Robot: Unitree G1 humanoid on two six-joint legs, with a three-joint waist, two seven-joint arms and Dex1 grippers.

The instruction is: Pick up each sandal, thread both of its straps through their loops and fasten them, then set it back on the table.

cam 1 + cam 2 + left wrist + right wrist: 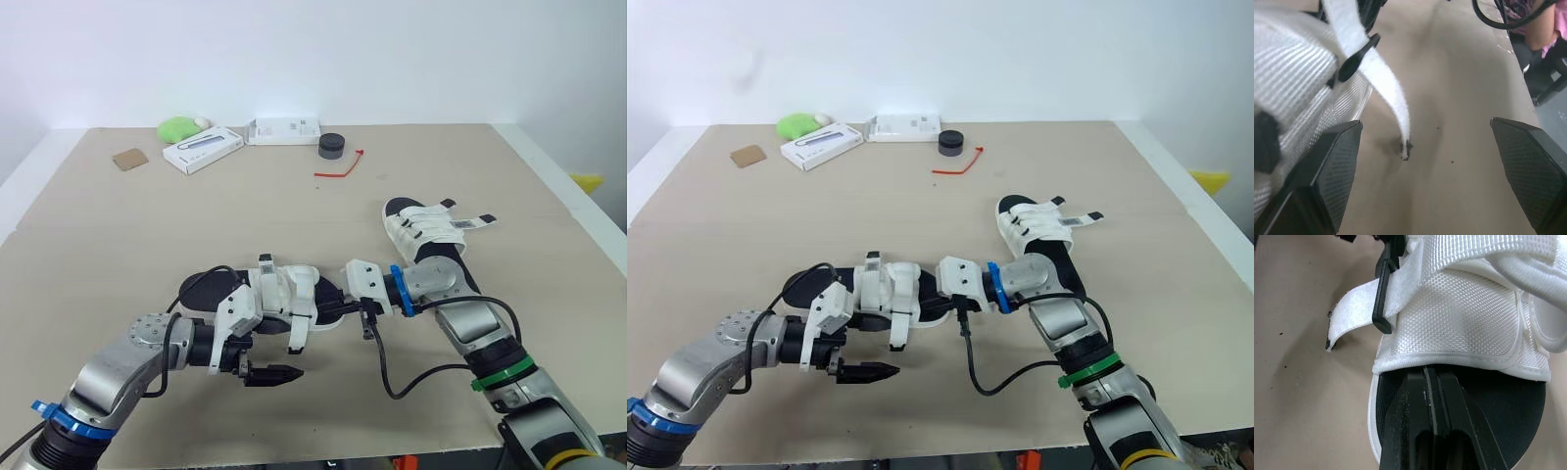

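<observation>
Near sandal: the white woven-strap sandal with a black sole [284,292] is lying close to the front edge of the tan surface [294,211], between the two grippers.
Strap: one white fuzzy strap [1393,93] is passing through a black plastic loop [1357,55], and its free end is hanging loose above the surface.
Left gripper [276,374]: it is hovering just beside this sandal, with its fingers [1332,166] spread wide and holding nothing.
Right gripper [1431,378]: its fingers are pressing together at one end of the sandal, over the black sole. I cannot tell if they are touching it.
Second sandal: a second white-strapped black-soled sandal [423,227] is lying toward the right edge.
Far edge: a green soft lump [178,128], a white flat box [203,150], a white oblong box [284,130], a black round cap [332,146], a thin red tie [343,166] and a brown cardboard square [129,159] are lying there.
</observation>
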